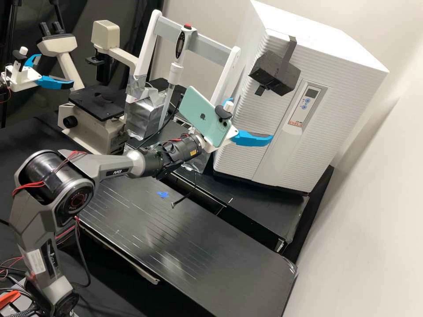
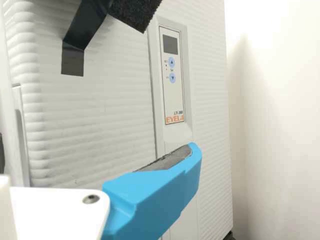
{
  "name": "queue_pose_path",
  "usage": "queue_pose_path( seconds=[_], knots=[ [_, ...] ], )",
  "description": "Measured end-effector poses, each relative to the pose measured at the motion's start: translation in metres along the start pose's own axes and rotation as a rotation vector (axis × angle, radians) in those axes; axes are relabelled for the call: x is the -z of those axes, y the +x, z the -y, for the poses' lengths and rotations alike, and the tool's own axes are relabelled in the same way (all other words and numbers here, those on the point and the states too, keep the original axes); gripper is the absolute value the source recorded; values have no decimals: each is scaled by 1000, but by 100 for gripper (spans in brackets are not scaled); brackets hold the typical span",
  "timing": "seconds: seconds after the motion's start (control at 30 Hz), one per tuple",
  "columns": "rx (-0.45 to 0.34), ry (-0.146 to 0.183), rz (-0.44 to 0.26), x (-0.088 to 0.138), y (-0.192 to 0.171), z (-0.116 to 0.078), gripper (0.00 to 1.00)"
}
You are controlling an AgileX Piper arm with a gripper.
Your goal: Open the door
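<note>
In the high view my gripper (image 1: 249,119) is open in front of the white cabinet (image 1: 343,66), below the black block. One blue finger points across the cabinet front; the other is partly behind the phone. The cabinet's ribbed door (image 1: 246,152) appears closed. A dark foam block (image 1: 274,72) is fixed high on the front with black tape. In the wrist view, my gripper (image 2: 155,197) shows a blue finger with a dark pad before the door (image 2: 100,120), below the control panel (image 2: 172,75). Block (image 2: 135,12) and tape are above the finger. Contact with the door cannot be told.
A mint phone (image 1: 205,116) is mounted at my wrist. Left of the cabinet stand a white frame (image 1: 227,77), an upright pipette (image 1: 174,77) and a microscope (image 1: 99,103). A second arm's gripper (image 1: 42,79) shows at far left. The black bench (image 1: 194,246) stretches in front.
</note>
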Motion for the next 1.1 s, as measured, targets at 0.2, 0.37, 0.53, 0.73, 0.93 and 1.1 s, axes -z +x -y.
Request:
queue_pose_path(
  seconds=[0.2, 0.37, 0.53, 0.73, 0.93, 1.1],
  knots=[
    [-7, -3, 5, -2, 0, -2, 0],
    [-12, -4, 7, -3, 1, -4, 0],
    [-9, -11, 2, -2, 1, -3, 0],
    [2, -18, 1, -4, -1, -1, 0],
    [9, -28, -1, -5, -1, 0, 0],
    [22, -32, -3, -6, -5, 5, 0]
  ],
)
